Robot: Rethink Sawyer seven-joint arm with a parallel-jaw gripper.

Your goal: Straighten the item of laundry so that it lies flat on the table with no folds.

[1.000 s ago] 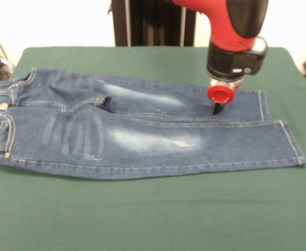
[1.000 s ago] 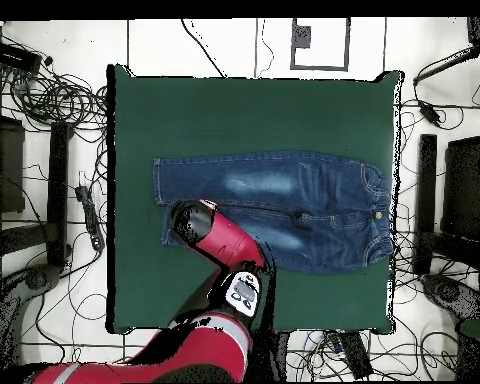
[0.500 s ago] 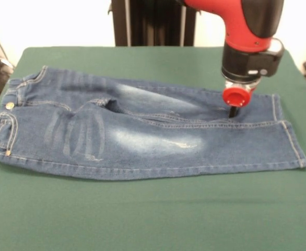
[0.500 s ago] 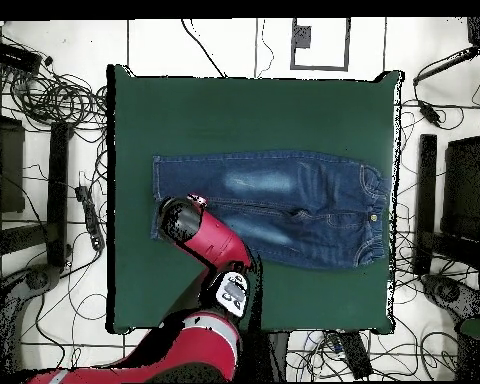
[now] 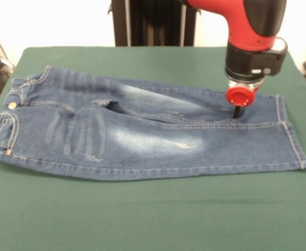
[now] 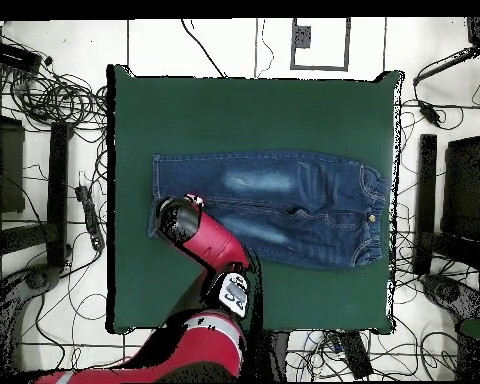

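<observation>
Sliding a little further toward the leg hems since a moment ago, the gripper (image 5: 237, 112) is dragging the far leg along with it. Nearest me, the table (image 5: 153, 214) is lying bare in front of the jeans (image 5: 137, 137), which are stretching sideways across its middle, waistband at the front view's left. Beyond, the dark tip is pressing into the far leg; the gripper is closed.

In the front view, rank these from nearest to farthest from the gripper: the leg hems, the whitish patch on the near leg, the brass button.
From the gripper, pressed on the jeans:
1. Leg hems, just right of it, at the picture's right end.
2. Whitish patch, left of it, mid-leg.
3. Brass button, far left, at the waistband.
</observation>
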